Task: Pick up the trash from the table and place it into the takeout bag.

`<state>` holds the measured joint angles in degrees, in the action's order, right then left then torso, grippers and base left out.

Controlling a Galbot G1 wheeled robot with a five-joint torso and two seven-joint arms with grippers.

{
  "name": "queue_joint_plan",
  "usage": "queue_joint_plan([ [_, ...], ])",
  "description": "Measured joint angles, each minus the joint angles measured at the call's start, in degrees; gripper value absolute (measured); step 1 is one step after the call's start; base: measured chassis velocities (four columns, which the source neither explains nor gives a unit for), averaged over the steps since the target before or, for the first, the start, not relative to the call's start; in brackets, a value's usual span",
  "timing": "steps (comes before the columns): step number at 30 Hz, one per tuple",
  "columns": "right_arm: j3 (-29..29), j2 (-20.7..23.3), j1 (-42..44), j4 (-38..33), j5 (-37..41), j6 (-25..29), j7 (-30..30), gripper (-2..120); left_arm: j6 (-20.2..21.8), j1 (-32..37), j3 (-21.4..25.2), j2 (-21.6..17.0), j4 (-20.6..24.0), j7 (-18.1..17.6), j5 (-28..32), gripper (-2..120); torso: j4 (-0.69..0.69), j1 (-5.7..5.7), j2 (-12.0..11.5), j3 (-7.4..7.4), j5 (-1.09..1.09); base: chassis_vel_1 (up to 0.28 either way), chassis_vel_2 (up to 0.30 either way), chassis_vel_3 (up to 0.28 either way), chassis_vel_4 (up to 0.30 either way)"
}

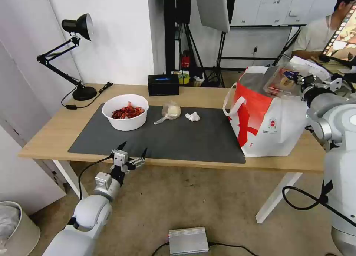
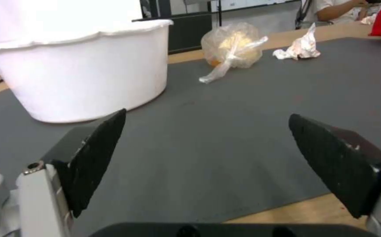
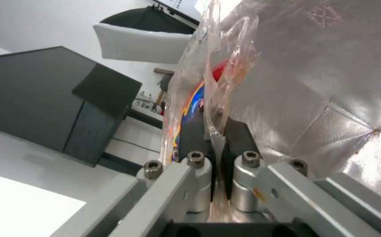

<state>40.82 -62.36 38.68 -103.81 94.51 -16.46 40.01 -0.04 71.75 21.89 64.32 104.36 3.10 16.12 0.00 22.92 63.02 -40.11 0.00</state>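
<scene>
Light wooden table (image 1: 207,96) with a dark grey mat (image 1: 174,137) across its middle. Toward the right end, past the mat's edge, the takeout bag (image 1: 274,130), upright, mouth open, red panel facing the mat, silver foil lining (image 3: 331,75) showing inside.

Over the bag's open mouth, the soft clear plastic packet (image 1: 283,80), tilted, pinched by its crinkled film between the closed fingers of the right gripper (image 3: 215,131); thin plastic edge sandwiched flat between the two black pads (image 3: 239,138), foil lining just beyond the fingertips.

On the mat's left part, the white round bowl (image 1: 125,111) with red crayfish shells, ahead of the left gripper's left finger (image 2: 98,154) and apart from it. Farther ahead, roughly between the two fingertips' lines, the knotted clear plastic bag (image 2: 232,47); beside it, toward the right finger's (image 2: 326,158) side, the small crumpled white tissue (image 2: 298,49). Neither touching the other.

Left gripper (image 1: 132,148) low at the table's near edge, fingers spread wide, nothing between them, just bare mat.

Behind the bowl and knotted bag, at the table's far edge, a black tissue box (image 1: 163,84).
</scene>
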Motion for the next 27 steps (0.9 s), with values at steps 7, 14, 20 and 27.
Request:
queue_joint_plan([
  [7, 0.2, -0.21, 0.63, -0.63, 0.16, -0.08, -0.22, 25, 0.0, 0.2, 0.0, 0.01, 0.1, 0.0, 0.0, 100, 0.0, 0.0, 0.0, 0.0, 0.0, 0.0, 0.0, 0.0, 0.0],
  [14, 0.53, -0.4, 1.29, -1.02, 0.24, -0.12, -0.22, 51, 0.0, 0.44, -0.08, -0.16, 0.53, 0.0, -0.01, 100, 0.0, 0.0, 0.0, 0.0, 0.0, 0.0, 0.0, 0.0, 0.0],
  [20, 0.7, -0.4, 2.29, -1.81, 0.25, -0.16, -0.22, 72, 0.0, 0.56, 0.08, -0.19, 0.78, 0.0, -0.01, 100, 0.0, 0.0, 0.0, 0.0, 0.0, 0.0, 0.0, 0.0, 0.0],
  [27, 0.92, -0.39, 3.44, -3.11, 0.29, -0.16, -0.53, 96, 0.0, 0.85, 0.35, -0.11, 1.23, 0.0, -0.01, 100, 0.0, 0.0, 0.0, 0.0, 0.0, 0.0, 0.0, 0.0, 0.0],
])
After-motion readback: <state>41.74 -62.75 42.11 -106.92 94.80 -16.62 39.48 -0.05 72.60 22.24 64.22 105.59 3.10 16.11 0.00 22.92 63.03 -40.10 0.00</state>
